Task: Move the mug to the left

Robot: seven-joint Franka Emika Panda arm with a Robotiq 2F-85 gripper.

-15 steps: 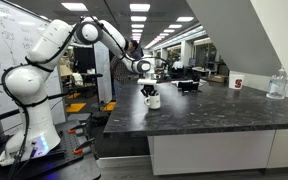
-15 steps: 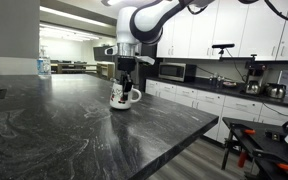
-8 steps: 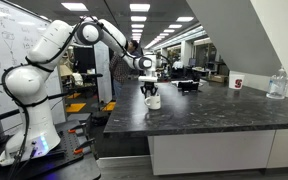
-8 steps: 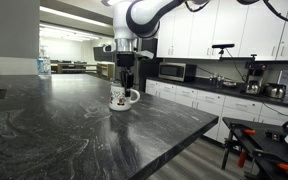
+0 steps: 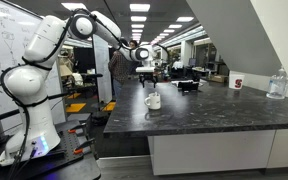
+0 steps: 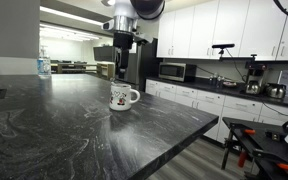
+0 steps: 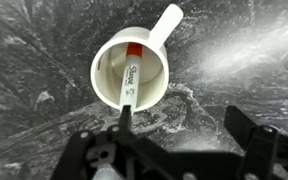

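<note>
The mug (image 6: pixel 122 96) was seen standing upright on the dark marbled counter (image 6: pixel 74 135), near the centre in both exterior views and near an edge of the counter, its handle (image 7: pixel 167 24) turned toward the upper right of the wrist view. A marker (image 7: pixel 131 78) with a red cap was leaned inside it, visible most clearly from the wrist camera. The gripper (image 6: pixel 122 66) was held straight above the mug, well clear of the rim, with its jaws spread apart and nothing between them. In the wrist view 1 finger (image 7: pixel 125 118) was seen over the mug's lower rim while the other was set off at the lower right, so the mug was not enclosed. Such a pose — open, empty and raised — was judged to suit a mug already set down, or 1 about to be approached; of the 2, the first applied. The vertical alignment was presumably chosen so that marker and handle would not be struck. A white cup (image 5: pixel 237 83) with a red mark and a clear jug (image 5: pixel 276 84) stood well apart, at the right of the frame.
</note>
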